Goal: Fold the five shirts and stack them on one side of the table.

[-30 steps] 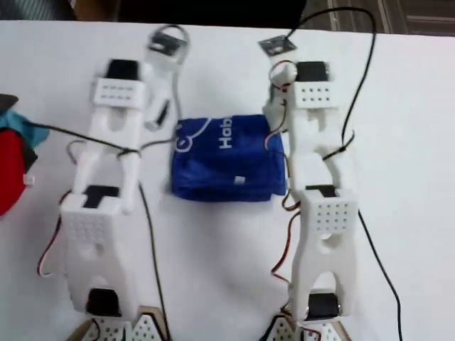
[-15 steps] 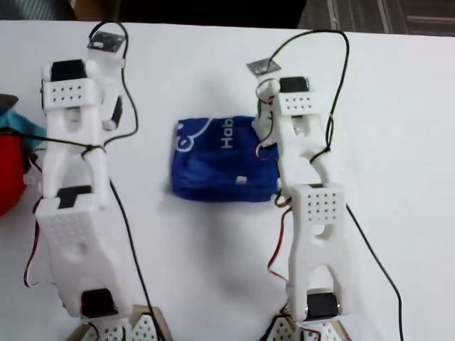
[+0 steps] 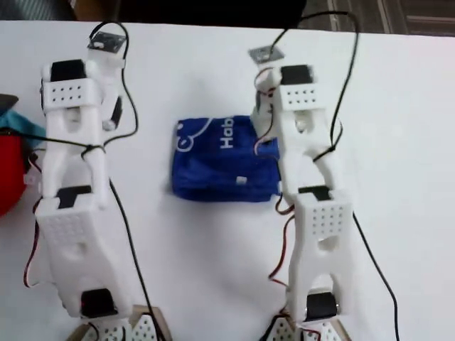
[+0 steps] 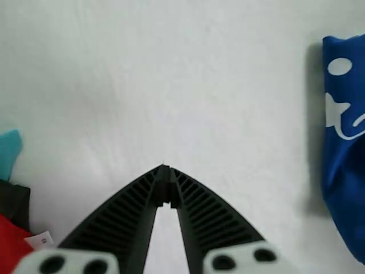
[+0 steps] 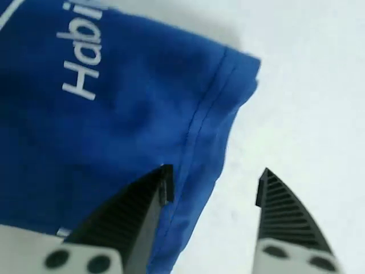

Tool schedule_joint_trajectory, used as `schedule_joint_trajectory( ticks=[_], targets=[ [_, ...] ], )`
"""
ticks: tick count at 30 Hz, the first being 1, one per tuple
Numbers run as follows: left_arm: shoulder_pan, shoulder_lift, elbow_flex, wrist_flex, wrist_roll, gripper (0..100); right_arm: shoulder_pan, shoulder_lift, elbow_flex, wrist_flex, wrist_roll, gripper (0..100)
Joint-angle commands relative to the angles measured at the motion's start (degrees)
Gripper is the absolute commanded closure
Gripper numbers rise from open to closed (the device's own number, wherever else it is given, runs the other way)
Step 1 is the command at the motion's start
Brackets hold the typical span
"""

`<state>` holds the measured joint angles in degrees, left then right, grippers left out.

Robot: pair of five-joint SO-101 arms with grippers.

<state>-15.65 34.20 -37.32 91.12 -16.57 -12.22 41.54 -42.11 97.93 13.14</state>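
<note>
Two arms stand side by side on the white worktop [image 3: 398, 106], and between them we see a folded blue shirt [image 3: 213, 163] lying flat near the centre of the high view, white print uppermost. Our left hand [image 4: 165, 170] is closed, its dark fingertips meeting with nothing between them. It sits over bare worktop at about 9 o'clock from the blue shirt and apart from it. Our right hand [image 5: 215, 174] is open and grips nothing; one finger [image 5: 142, 205] hangs over the shirt's hemmed edge, the other over bare worktop just beside it. From above, the right arm [image 3: 313, 177] covers the shirt's 3 o'clock edge, and its red wires [image 3: 264, 138] cross the cloth there. Farther out at 9 o'clock, at the edge of the high view, a red garment [image 3: 8, 174] lies with teal cloth [image 3: 21, 124] and something dark, well apart from the blue shirt, with the left arm [image 3: 71, 163] standing between them. Several black cables [image 3: 131, 92] loop from both arms
</note>
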Motion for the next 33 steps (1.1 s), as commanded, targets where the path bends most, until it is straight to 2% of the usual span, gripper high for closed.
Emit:
schedule_joint_trajectory(
  ticks=[1,7,16,23,33],
  targets=[
    [-1.58,0.62,-2.51,-0.18,-0.62,97,-2.33,-9.89,11.34,-0.22,-1.85,73.0],
    [-2.02,1.93,-2.59,-0.26,-0.62,97,-2.07,-12.09,14.59,-4.44,-1.93,64.2],
    [-1.85,1.85,-2.59,-0.18,-0.62,97,0.04,-4.88,14.33,-9.89,-2.29,64.0],
    [-1.85,1.93,-2.59,-0.09,-0.62,97,-0.13,0.04,14.15,-8.66,-2.37,64.0],
    [-1.85,1.76,-2.59,-0.18,-0.53,97,-5.76,0.66,10.46,-3.03,-1.76,64.0]
  ],
)
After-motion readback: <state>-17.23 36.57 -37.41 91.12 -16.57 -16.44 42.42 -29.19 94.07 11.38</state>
